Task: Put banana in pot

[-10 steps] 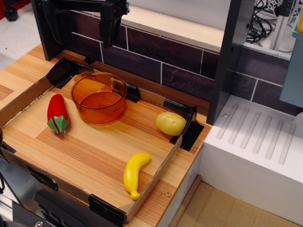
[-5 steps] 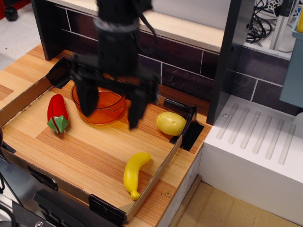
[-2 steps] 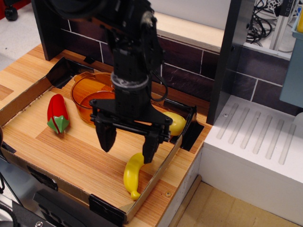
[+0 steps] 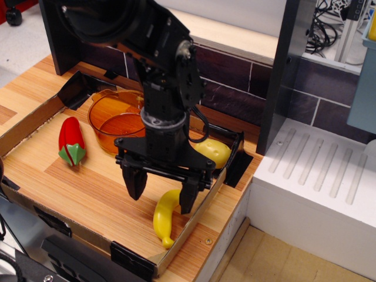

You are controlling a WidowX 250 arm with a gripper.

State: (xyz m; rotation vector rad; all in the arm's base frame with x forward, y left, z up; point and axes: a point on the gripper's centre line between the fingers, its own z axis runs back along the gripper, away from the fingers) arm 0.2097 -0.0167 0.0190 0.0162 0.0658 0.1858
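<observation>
The yellow banana [image 4: 164, 218] lies at the front right of the wooden tray, stem end toward the front edge. My black gripper [image 4: 160, 196] is open, its two fingers pointing down and spread wide just above the banana's upper end; the right finger overlaps the banana's top. The orange translucent pot [image 4: 116, 121] stands at the back left of the tray, empty, partly hidden by my arm.
A red pepper toy [image 4: 71, 141] lies left of the pot. A pale yellow potato-like lump [image 4: 215, 151] sits at the tray's right wall, partly behind my arm. The tray [image 4: 35, 120] has low cardboard walls with black corner clips. A white drainer [image 4: 320, 176] stands to the right.
My arm came down from the back, swung over the pot toward the front right, and now hangs lower, over the banana's upper end. The objects have not moved.
</observation>
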